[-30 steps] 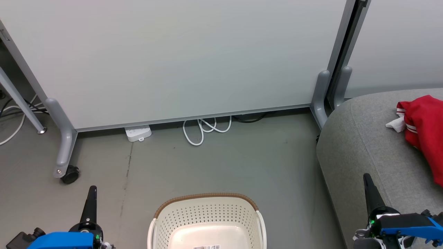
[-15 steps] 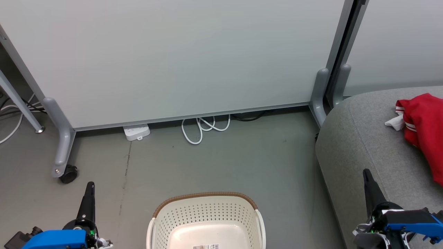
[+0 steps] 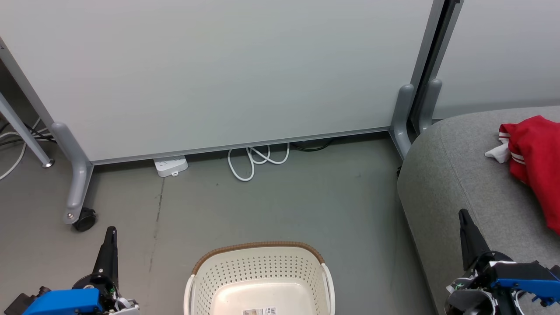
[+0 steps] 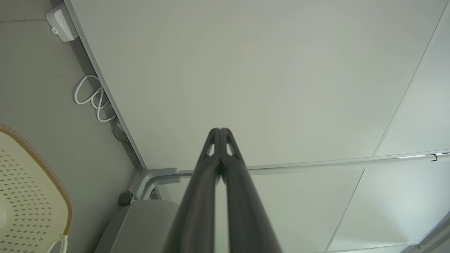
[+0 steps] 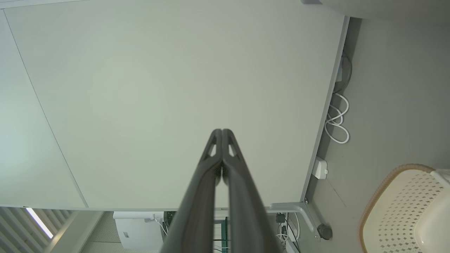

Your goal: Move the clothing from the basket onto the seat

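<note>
The red clothing [image 3: 536,153] with white trim lies on the grey seat [image 3: 455,175] at the right of the head view. The cream basket [image 3: 260,267] with a brown rim stands on the floor at the bottom centre, and its visible inside holds no fabric. It also appears in the left wrist view as basket [image 4: 24,196] and in the right wrist view as basket [image 5: 404,211]. My left gripper [image 3: 111,230] is shut and empty at the lower left, left of the basket. My right gripper [image 3: 463,214] is shut and empty over the seat's front edge. Both pairs of fingers [image 4: 220,131] [image 5: 222,131] point at the white panel.
A white partition panel [image 3: 227,65] on grey wheeled legs [image 3: 76,183] stands behind the basket. A power strip [image 3: 170,166] and looped white cable [image 3: 253,159] lie at its base. Grey floor [image 3: 280,205] stretches between basket, panel and seat.
The head view has shifted slightly, so everything sits a little higher and more of the basket shows. Both grippers stay shut and hold nothing.
</note>
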Robot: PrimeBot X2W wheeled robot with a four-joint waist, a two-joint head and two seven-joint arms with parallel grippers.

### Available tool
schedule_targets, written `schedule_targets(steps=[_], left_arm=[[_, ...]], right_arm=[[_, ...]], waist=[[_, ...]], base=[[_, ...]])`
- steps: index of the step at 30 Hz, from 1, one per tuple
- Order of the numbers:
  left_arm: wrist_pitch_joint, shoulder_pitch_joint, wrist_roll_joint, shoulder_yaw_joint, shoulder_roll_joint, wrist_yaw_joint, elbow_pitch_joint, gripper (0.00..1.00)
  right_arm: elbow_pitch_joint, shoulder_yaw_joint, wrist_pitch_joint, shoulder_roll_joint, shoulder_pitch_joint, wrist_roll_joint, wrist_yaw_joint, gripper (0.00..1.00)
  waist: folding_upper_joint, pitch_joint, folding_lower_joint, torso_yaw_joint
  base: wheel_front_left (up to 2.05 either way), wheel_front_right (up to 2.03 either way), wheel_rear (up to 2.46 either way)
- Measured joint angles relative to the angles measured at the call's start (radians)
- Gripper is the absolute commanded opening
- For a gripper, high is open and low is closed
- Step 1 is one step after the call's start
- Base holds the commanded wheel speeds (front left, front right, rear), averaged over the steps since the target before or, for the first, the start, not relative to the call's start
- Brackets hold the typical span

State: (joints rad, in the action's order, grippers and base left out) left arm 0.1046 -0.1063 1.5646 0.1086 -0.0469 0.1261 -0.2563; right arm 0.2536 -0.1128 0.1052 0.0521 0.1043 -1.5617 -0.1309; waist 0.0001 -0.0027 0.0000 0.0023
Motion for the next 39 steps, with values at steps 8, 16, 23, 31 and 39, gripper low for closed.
schedule_targets(steps=[8,16,23,31,39], left_arm=[[0.01,-0.007,0.046,0.007,0.0,0.001,0.002,0.0],[0.011,-0.007,0.046,0.007,0.0,0.001,0.002,0.0],[0.011,-0.007,0.046,0.007,0.0,0.001,0.002,0.0],[0.011,-0.007,0.046,0.007,0.0,0.001,0.002,0.0],[0.011,-0.007,0.046,0.007,0.0,0.001,0.002,0.0]], right_arm=[[0.0,-0.003,0.01,0.0,0.004,-0.047,0.0,0.0],[-0.001,-0.003,0.01,0.0,0.009,-0.048,0.0,0.0],[-0.001,-0.003,0.01,0.0,0.009,-0.048,0.0,0.0],[-0.001,-0.003,0.01,0.0,0.009,-0.048,0.0,0.0],[-0.001,-0.003,0.01,0.0,0.009,-0.048,0.0,0.0]], waist=[[0.0,0.003,0.0,-0.002],[0.0,0.003,0.0,-0.002],[0.0,0.003,0.0,-0.002],[0.0,0.003,0.0,-0.002],[0.0,0.003,0.0,-0.002]], base=[[0.0,0.0,0.0],[0.0,0.0,0.0],[0.0,0.0,0.0],[0.0,0.0,0.0],[0.0,0.0,0.0]])
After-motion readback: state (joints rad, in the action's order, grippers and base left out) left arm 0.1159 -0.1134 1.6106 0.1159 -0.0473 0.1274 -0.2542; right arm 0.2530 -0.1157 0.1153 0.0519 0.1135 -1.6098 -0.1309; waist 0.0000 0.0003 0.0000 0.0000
